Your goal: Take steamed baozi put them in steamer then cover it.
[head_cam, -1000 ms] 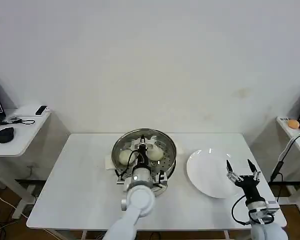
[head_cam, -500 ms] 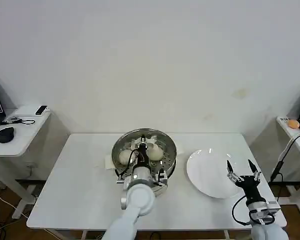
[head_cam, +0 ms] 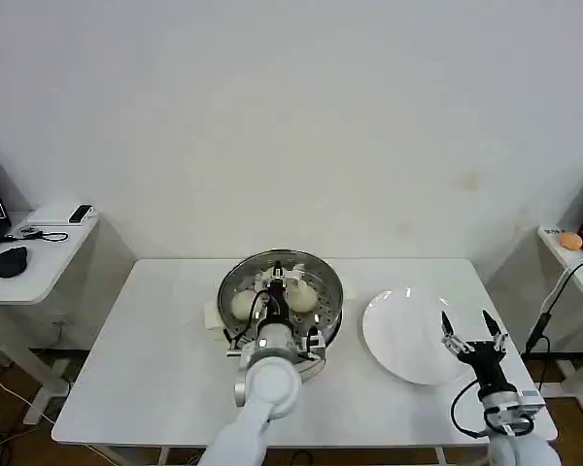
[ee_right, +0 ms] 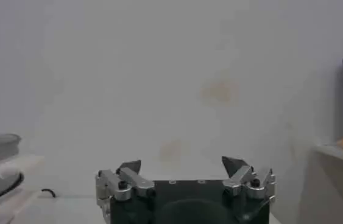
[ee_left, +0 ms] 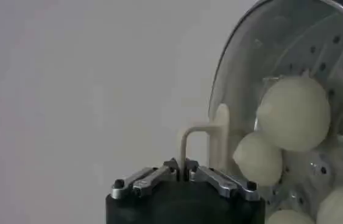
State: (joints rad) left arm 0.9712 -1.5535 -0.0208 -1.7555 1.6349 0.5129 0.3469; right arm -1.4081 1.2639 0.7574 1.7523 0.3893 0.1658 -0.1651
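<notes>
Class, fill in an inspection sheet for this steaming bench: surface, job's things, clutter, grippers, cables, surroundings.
Surface: white table, bare around the pot.
Job's things: steamer mid-table with baozi inside; glass cover held tilted over it by its handle.
Clutter: empty white plate right of the steamer.
Grippers: left gripper shut on the handle above the steamer; right gripper open, idle over the plate's right edge.
Cables: black lead hanging off the right side table.
Surroundings: plain wall; left side table with a mouse; an orange object on the right one.
</notes>
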